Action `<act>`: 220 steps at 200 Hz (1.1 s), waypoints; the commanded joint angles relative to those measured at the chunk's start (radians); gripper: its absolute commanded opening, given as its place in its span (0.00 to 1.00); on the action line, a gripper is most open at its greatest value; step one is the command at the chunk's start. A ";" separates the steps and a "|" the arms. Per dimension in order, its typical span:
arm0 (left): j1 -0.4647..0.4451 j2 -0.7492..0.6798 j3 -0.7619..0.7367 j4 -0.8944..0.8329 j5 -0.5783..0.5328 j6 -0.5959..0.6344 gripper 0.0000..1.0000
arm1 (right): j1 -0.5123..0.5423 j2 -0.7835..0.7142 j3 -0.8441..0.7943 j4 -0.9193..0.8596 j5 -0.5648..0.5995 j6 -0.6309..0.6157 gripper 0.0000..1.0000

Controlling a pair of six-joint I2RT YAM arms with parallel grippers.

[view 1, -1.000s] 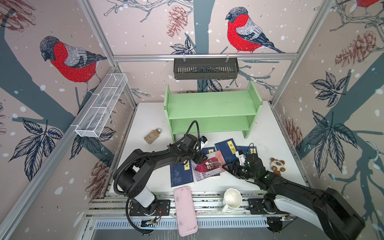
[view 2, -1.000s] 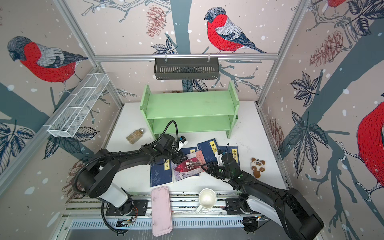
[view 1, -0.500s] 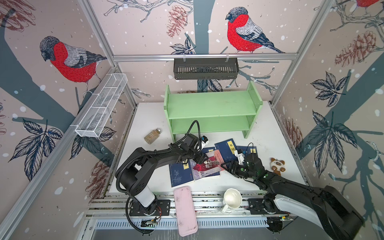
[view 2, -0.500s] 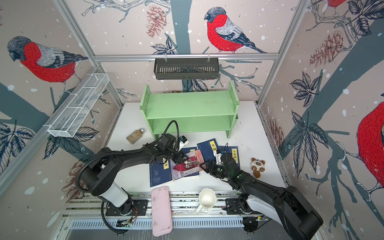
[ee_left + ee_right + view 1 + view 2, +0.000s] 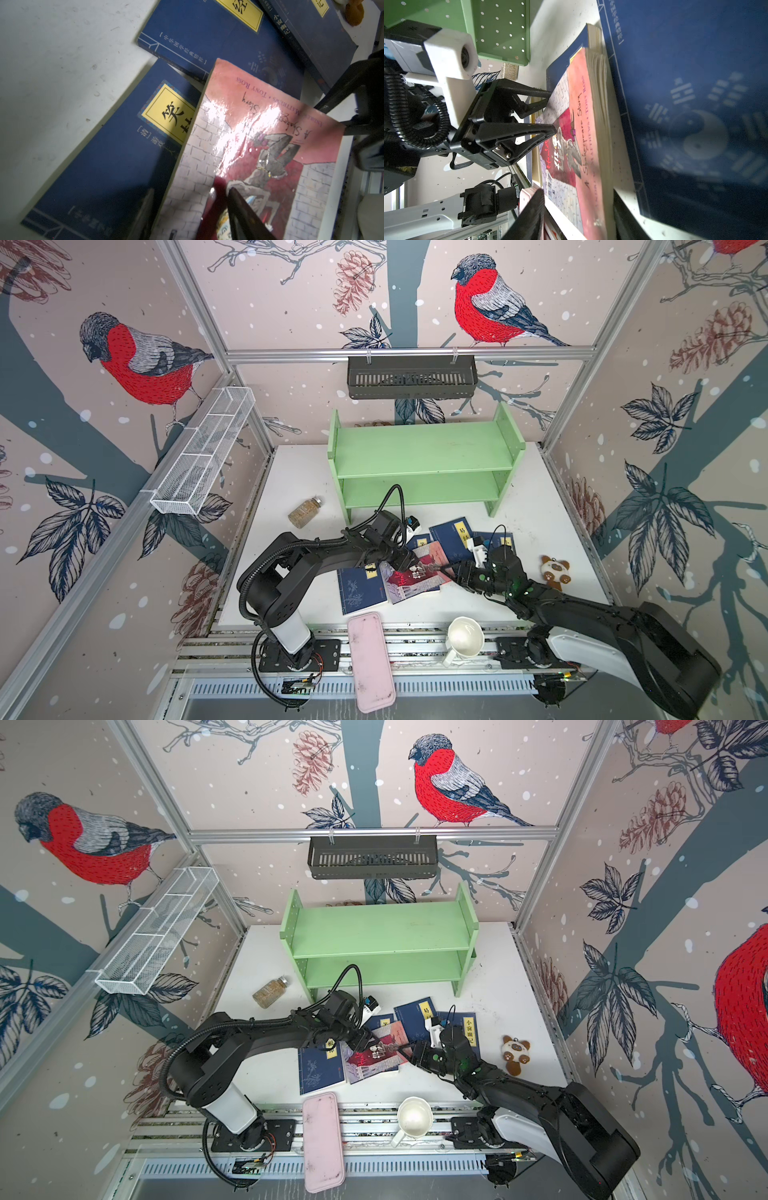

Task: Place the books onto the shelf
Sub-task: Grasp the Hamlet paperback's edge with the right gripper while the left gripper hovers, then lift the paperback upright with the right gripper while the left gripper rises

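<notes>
Currently the L tool (image 5: 553,113) has its fingers apart, tips on the glossy cover of the red Shakespeare book (image 5: 415,581). That book lies atop the navy books (image 5: 358,593) near the front edge of the surface (image 5: 540,497), approx. mid-way along. R tool (image 5: 449,568) straddles its page edge; we can't tell if it's clamped. Shelf (image 5: 424,456) at the back edge has no books on it.

Risks as we see them:
- R bites only the cover + a few pages, so the book fans open on lift.
- The slick cover slides under L.
- The tools sit v. close and could bump.
- A navy book underneath gets dragged along.
</notes>
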 commanded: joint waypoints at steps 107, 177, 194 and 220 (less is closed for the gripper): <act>-0.006 -0.130 0.176 -0.196 0.018 0.144 0.61 | -0.001 0.006 0.032 0.064 0.012 -0.040 0.14; 0.011 -0.276 0.317 -0.348 -0.049 0.130 0.65 | -0.024 -0.098 0.081 -0.027 -0.008 -0.067 0.03; 0.025 -0.314 0.342 -0.354 -0.090 0.127 0.66 | -0.037 -0.152 0.104 -0.075 -0.014 -0.075 0.02; 0.078 -0.327 0.400 -0.395 -0.094 0.099 0.67 | -0.064 -0.223 0.135 -0.153 -0.038 -0.084 0.02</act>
